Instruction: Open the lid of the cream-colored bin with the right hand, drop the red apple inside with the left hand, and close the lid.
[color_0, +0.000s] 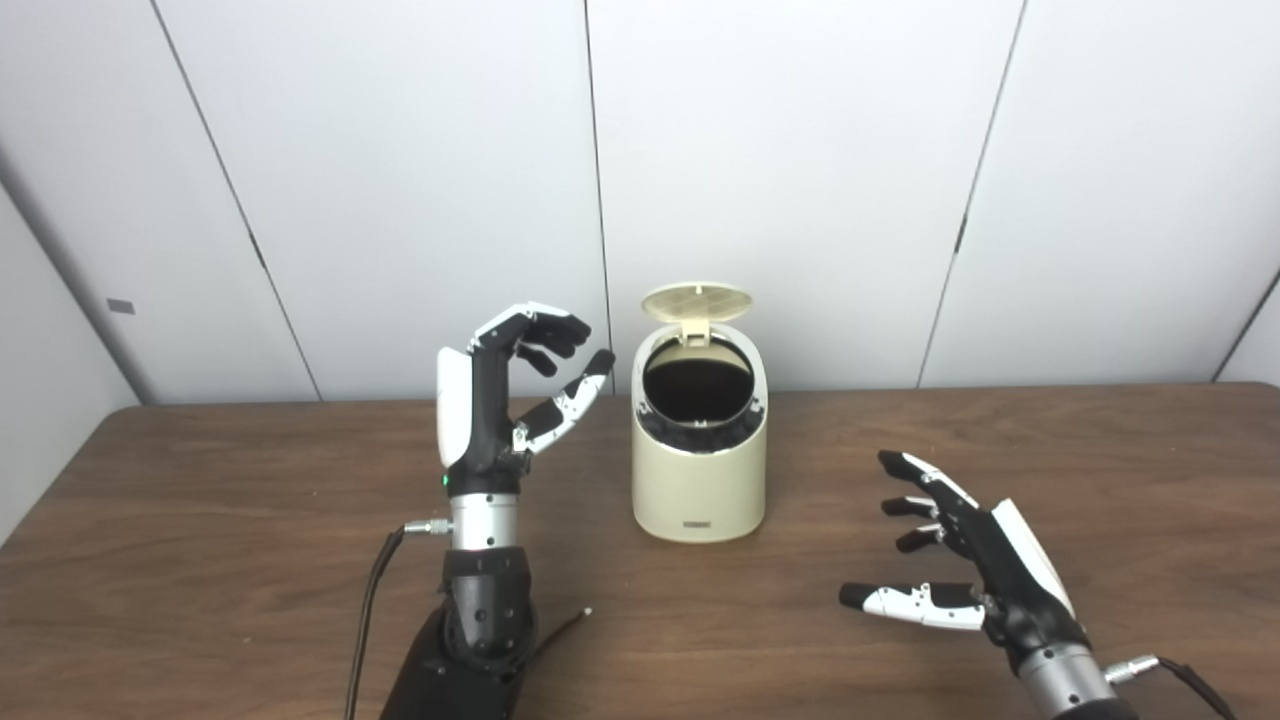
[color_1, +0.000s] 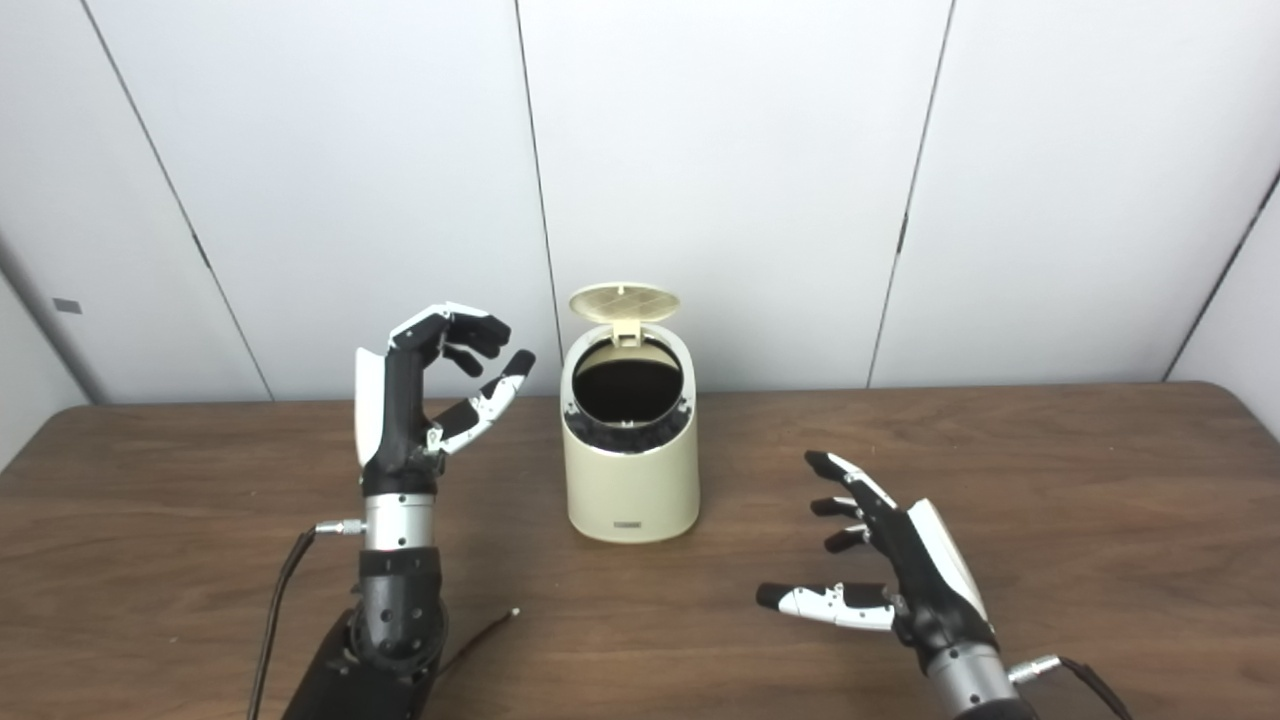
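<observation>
Nearest to me, at the near edge of the wooden table (color_0: 200, 560), both of my robot arms rise into view. My right hand (color_0: 975, 560) hovers low over the table toward the near right side, palm turned inward, fingers spread and pointing toward the left, thumb stretched out below them. It is released and holds nothing. A thin black cable trails from its wrist toward the near right corner.

My left hand (color_0: 500, 400) stands upright on its forearm, left of the table's middle. Its fingers curl forward at the top and its thumb angles out toward the bin, with a clear gap between them. It too is released and grasps nothing. A black cable (color_0: 365, 610) loops from its silver wrist down to the near edge.

Just right of the left hand, near the middle of the table toward the far edge, the cream-colored bin (color_0: 700, 480) stands upright. Its lid (color_0: 697, 301) is open, tipped back on its hinge so the ribbed underside faces me. The round mouth shows a dark interior. I cannot tell whether the red apple lies within.

Behind the table stand plain white wall panels (color_0: 800, 180).
</observation>
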